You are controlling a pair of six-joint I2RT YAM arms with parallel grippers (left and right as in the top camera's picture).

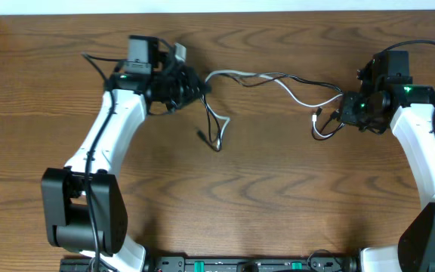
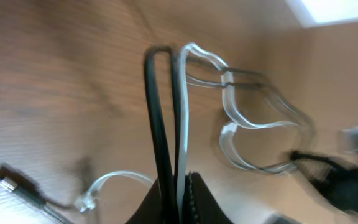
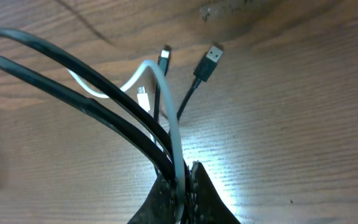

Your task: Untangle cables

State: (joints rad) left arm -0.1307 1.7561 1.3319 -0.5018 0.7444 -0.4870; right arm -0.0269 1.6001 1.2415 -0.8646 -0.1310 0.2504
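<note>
A black cable (image 1: 300,80) and a white cable (image 1: 236,74) run tangled together across the far middle of the table between my two grippers. My left gripper (image 1: 195,85) is shut on both, the black cable (image 2: 157,124) and the white cable (image 2: 180,118) side by side in its jaws (image 2: 178,186). My right gripper (image 1: 343,112) is shut on the other ends, with black strands (image 3: 92,93) and the white cable (image 3: 169,106) between its jaws (image 3: 182,180). A black USB plug (image 3: 209,62) hangs free past the right jaws. Loose ends (image 1: 216,136) dangle below the left gripper.
Wooden table (image 1: 263,204) all round. The left arm (image 1: 108,143) and the right arm (image 1: 429,143) reach in from the front corners. A white wall edge (image 1: 217,6) runs along the back.
</note>
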